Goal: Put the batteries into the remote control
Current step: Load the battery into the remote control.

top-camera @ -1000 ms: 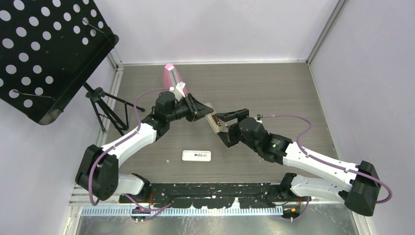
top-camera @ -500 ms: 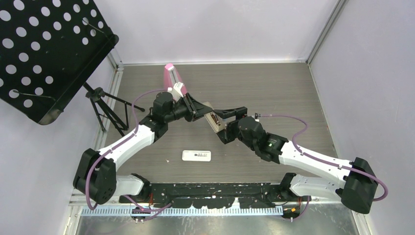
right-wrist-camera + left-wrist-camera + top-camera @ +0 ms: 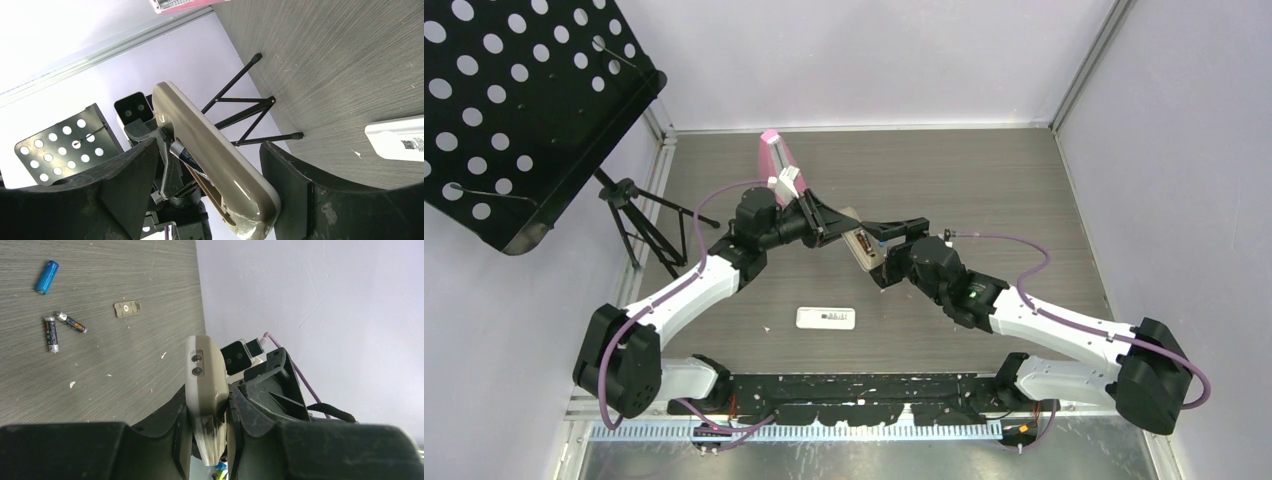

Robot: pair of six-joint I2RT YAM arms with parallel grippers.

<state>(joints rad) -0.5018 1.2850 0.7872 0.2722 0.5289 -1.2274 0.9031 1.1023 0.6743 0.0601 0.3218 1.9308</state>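
Note:
My left gripper point(image 3: 832, 226) is shut on one end of a beige remote control point(image 3: 858, 243) and holds it in the air, tilted. From the left wrist, the remote point(image 3: 205, 372) is pinched between both fingers. My right gripper point(image 3: 881, 252) is open and straddles the remote's other end point(image 3: 220, 155), with a gap on each side. One dark battery point(image 3: 186, 156) sits slanted in the remote's open compartment. On the table lie a blue battery point(image 3: 46, 277), two dark batteries point(image 3: 50, 334) point(image 3: 71, 322) and the beige battery cover point(image 3: 127, 308).
A white remote point(image 3: 825, 318) lies on the table in front of the arms. A pink remote point(image 3: 776, 160) lies at the back. A black music stand point(image 3: 519, 110) on a tripod point(image 3: 639, 225) stands at the left wall.
My right gripper has moved slightly toward the back, so its fingers now sit on either side of the remote's end, and its jaws have narrowed slightly. The left arm has lifted the remote slightly.

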